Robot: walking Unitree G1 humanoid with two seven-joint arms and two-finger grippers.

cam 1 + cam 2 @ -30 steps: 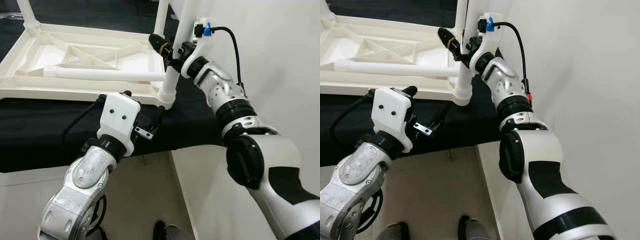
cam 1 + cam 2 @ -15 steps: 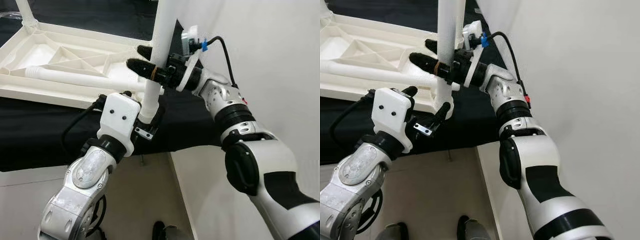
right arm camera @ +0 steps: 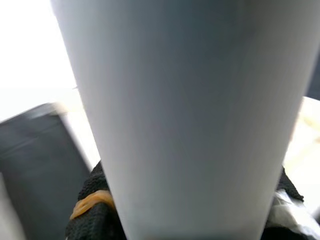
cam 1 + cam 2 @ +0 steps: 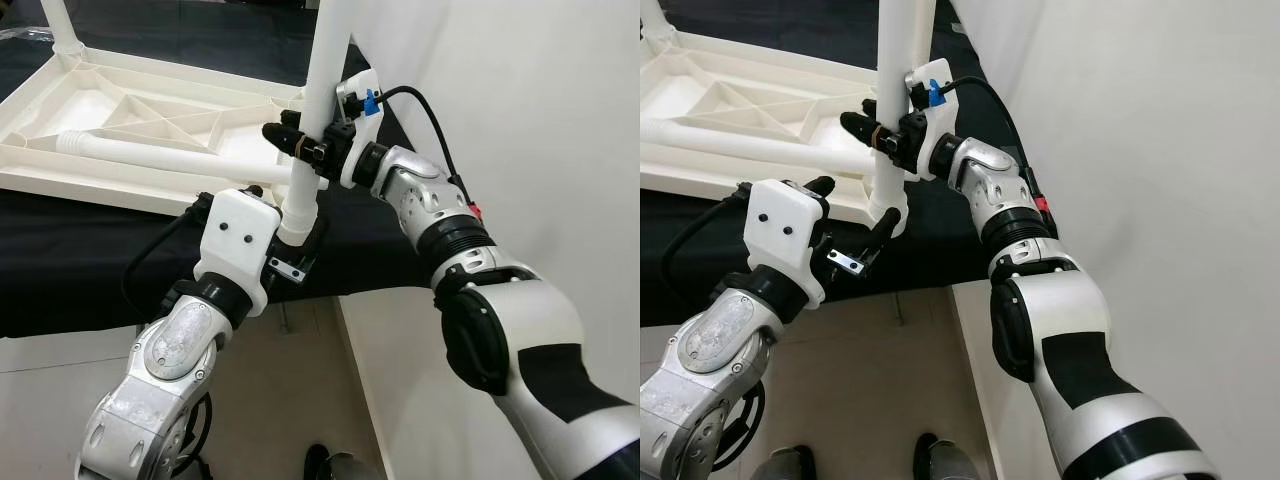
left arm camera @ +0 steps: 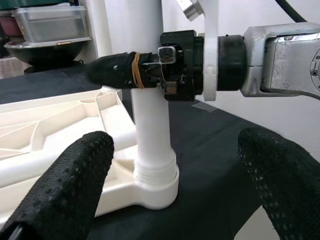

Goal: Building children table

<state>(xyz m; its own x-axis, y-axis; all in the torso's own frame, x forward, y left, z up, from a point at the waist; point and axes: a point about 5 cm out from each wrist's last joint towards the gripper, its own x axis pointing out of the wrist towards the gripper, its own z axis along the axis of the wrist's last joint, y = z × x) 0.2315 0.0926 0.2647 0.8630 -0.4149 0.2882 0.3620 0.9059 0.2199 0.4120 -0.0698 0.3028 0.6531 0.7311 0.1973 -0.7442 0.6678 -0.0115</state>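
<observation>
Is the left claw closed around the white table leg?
No, the left claw is open, its fingers apart on either side of the white leg.

**White plastic table, upside down, one leg going into its corner**

The white plastic table top (image 4: 150, 140) lies upside down on a black surface (image 4: 60, 270), its ribbed underside facing up, near the surface's front edge. A white tube leg (image 4: 318, 120) stands upright in the socket (image 5: 156, 185) at the near right corner. A second leg (image 4: 160, 155) lies flat across the underside. Another leg (image 4: 58, 25) stands upright at the far left corner.
</observation>
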